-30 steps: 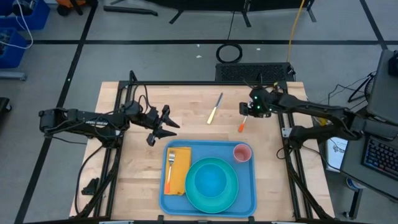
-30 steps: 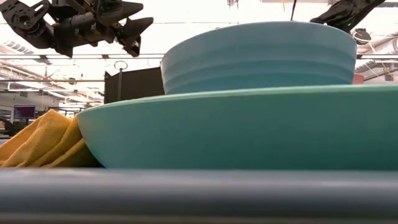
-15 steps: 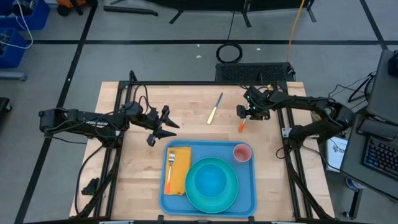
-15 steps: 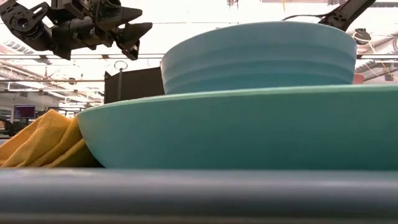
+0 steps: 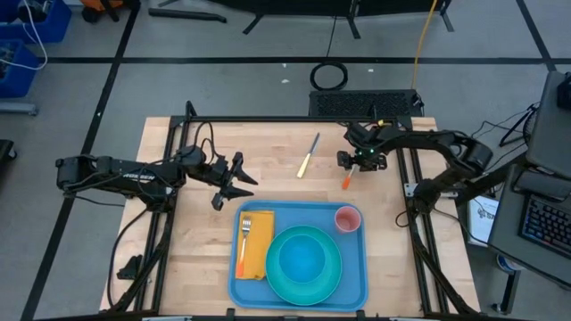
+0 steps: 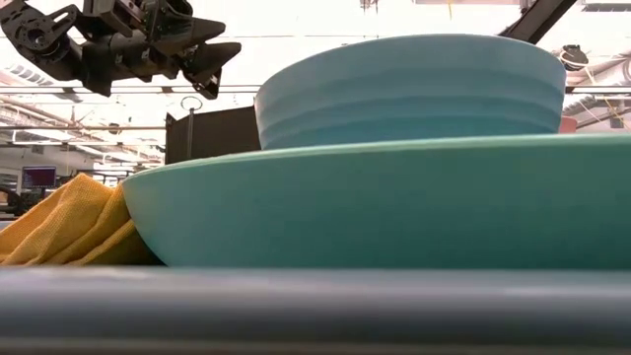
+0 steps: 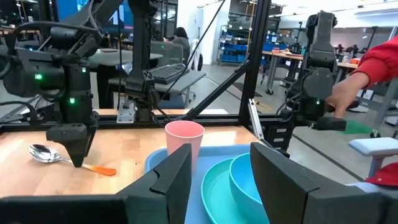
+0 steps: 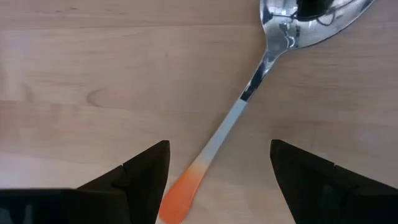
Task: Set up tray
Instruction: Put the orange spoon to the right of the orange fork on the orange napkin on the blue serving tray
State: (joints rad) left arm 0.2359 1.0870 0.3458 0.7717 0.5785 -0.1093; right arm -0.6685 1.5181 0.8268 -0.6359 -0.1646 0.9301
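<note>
- Large flat blue plastic tray (image 5: pixel 237 287) with raised rim, at the near edge of the pale wooden desk (image 5: pixel 178 259), between the two arms.
- On it: round turquoise plate (image 5: pixel 304 260) carrying a turquoise bowl (image 6: pixel 409 89), folded orange-yellow napkin (image 5: pixel 258 254) with an orange-handled fork (image 5: pixel 243 241) on top, small pink cup (image 5: pixel 347 218) in the far right corner.
- Off the tray, well beyond its far rim on bare wood: metal spoon with an orange-tipped handle (image 8: pixel 245 102), and farther left a yellow-handled knife (image 5: pixel 308 155).
- Right hand (image 5: pixel 360 160) directly over the spoon, looking straight down, fingers spread wide with nothing between them.
- Spoon's long axis slanted across the gap between those fingers, bowl end toward the desk's far side, orange tip pointing back toward the tray; a wrist turn probably needed before closing.
- Right arm clearly the nearer one to the spoon.
- Left hand (image 5: pixel 228 183) off the tray's far left corner, above the desk, fingers apart and empty, waiting.
</note>
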